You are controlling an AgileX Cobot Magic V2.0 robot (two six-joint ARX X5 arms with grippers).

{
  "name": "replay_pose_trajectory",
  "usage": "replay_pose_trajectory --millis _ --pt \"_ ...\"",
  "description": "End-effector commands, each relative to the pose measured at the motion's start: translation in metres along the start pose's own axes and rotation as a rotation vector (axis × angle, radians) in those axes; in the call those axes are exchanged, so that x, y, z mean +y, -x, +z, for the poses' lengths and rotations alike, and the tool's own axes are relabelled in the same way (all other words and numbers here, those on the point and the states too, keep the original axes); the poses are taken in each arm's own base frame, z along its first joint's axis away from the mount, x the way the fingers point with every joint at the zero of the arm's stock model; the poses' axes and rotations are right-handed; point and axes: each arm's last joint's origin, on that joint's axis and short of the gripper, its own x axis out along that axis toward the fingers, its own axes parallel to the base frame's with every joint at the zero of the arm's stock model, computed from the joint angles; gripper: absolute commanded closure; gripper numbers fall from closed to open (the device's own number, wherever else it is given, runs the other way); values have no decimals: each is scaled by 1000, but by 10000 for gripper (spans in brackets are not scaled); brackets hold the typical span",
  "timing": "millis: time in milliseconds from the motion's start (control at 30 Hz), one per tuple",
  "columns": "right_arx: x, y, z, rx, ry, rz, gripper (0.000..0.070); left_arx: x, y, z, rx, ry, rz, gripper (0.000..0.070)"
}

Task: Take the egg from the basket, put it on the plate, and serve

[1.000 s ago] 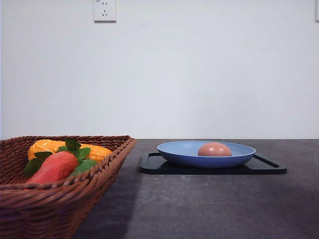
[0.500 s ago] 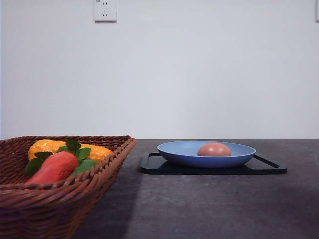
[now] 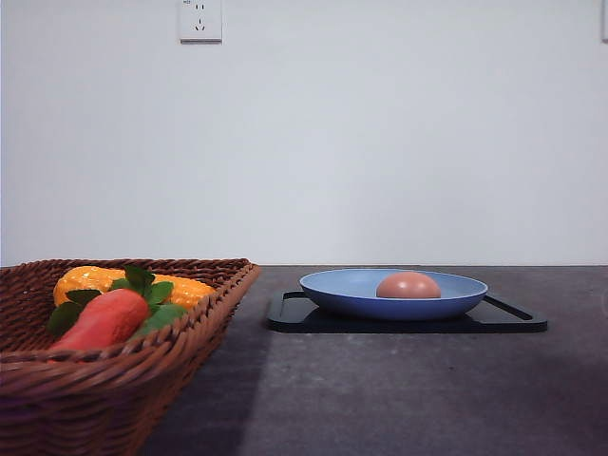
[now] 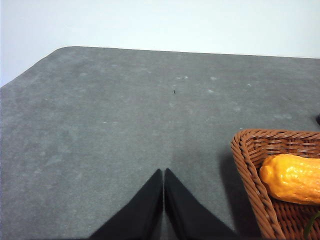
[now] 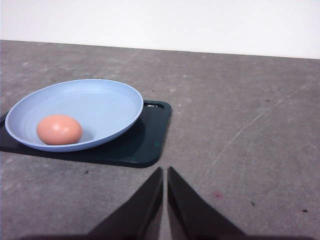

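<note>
Lying in the plate point(image 5: 105, 107) on the tray point(image 5: 145, 145), the egg point(image 5: 59, 129) is judged transferred, so serving remains, for which the clenched, empty right gripper point(image 5: 165, 172) must be opened; the left gripper point(image 4: 163, 175) is likewise clenched beside the basket point(image 4: 250, 170).

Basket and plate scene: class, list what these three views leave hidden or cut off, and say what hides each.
- Basket: cut off by the left and bottom edges in the front view; only one corner enters the left wrist view.
- Basket's contents: its near wall hides whatever lies under the carrot.
- Egg: its lower half sits behind the plate rim in the front view.
- Tray: mostly covered by the plate.
</note>
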Motion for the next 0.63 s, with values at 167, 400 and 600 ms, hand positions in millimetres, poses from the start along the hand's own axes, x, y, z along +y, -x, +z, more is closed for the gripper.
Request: replay_pose_trajectory --millis 167,400,600 --pt "0 -1 -2 8 -13 -2 700 0 -3 -10 32 1 -1 700" --pt "0 -1 -2 8 -13 -2 700 0 -3 -10 32 1 -1 700" --pt "0 -1 -2 8 -13 -2 700 0 -3 -10 32 1 -1 700"
